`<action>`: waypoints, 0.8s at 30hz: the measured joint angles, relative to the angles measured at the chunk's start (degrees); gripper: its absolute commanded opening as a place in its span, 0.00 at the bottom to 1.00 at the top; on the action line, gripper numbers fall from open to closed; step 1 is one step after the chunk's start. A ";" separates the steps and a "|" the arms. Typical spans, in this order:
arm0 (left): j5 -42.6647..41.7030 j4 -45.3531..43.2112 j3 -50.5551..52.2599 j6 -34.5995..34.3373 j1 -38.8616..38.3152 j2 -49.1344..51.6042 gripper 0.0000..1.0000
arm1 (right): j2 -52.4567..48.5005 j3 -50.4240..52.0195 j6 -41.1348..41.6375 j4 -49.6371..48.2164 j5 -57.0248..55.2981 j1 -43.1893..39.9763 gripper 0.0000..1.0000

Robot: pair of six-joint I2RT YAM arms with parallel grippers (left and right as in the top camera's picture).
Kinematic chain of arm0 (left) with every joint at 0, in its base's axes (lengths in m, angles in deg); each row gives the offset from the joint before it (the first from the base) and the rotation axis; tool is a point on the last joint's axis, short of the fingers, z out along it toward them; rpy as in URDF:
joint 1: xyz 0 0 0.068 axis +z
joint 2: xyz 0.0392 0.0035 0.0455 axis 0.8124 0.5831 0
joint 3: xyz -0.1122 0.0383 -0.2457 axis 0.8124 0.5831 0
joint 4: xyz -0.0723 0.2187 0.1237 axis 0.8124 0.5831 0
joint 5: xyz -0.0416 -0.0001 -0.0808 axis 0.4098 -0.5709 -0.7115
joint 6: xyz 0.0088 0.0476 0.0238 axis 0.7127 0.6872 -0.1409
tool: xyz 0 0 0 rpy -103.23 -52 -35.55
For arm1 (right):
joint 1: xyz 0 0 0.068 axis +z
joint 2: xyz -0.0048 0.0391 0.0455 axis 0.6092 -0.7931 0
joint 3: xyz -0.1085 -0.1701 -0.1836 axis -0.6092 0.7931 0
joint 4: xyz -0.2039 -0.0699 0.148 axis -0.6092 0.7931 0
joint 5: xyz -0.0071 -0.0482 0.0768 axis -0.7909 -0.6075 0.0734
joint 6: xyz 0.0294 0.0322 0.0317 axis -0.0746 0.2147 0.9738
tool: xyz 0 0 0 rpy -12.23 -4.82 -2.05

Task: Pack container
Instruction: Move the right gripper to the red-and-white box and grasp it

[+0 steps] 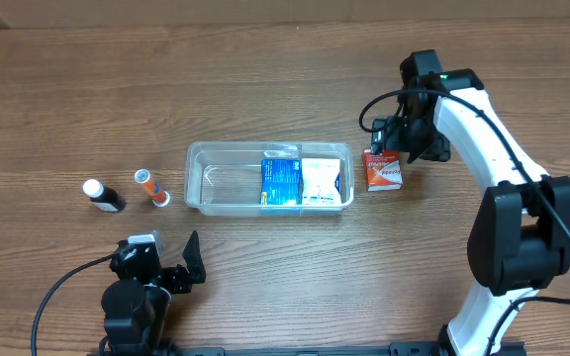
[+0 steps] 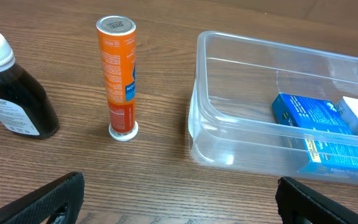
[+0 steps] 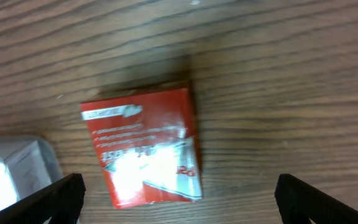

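Observation:
The clear plastic container [image 1: 211,158] sits mid-table and holds a blue box [image 1: 280,183] and a white packet [image 1: 322,182]. It also shows in the left wrist view [image 2: 229,130] with the blue box [image 2: 319,134]. A red box [image 1: 383,170] lies flat on the table just right of the container, seen close in the right wrist view [image 3: 143,144]. My right gripper [image 1: 396,148] is open just above the red box, its fingers [image 3: 178,199] wide on either side and not touching it. My left gripper [image 1: 181,262] is open and empty at the front left.
An orange tube [image 1: 151,187] and a dark bottle with a white cap [image 1: 102,195] stand left of the container; both show in the left wrist view, tube [image 2: 118,74] and bottle [image 2: 11,93]. The container's left half holds nothing.

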State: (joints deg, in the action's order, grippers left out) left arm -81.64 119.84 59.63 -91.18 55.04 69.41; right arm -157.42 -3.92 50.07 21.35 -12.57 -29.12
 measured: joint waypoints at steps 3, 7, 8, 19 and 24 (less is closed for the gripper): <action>0.02 0.00 0.00 0.00 0.00 0.00 1.00 | -3.10 0.00 -2.12 -0.17 1.20 0.59 1.00; 0.00 0.00 0.00 0.00 0.00 0.00 1.00 | -6.84 0.17 -3.02 -0.90 2.73 0.63 0.98; 0.00 0.00 0.00 0.00 0.00 0.00 1.00 | -6.95 0.17 -3.17 -1.03 3.15 0.63 0.97; 0.00 0.00 0.00 0.00 0.00 0.00 1.00 | -7.15 0.17 -3.34 -1.14 5.11 1.36 0.95; 0.00 0.00 0.00 0.00 0.00 0.00 1.00 | -9.99 0.20 0.42 -1.20 1.75 2.89 0.89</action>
State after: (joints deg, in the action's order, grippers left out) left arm -81.64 119.84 59.63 -91.18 55.04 69.41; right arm -167.41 -3.72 50.49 20.14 -10.83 -26.24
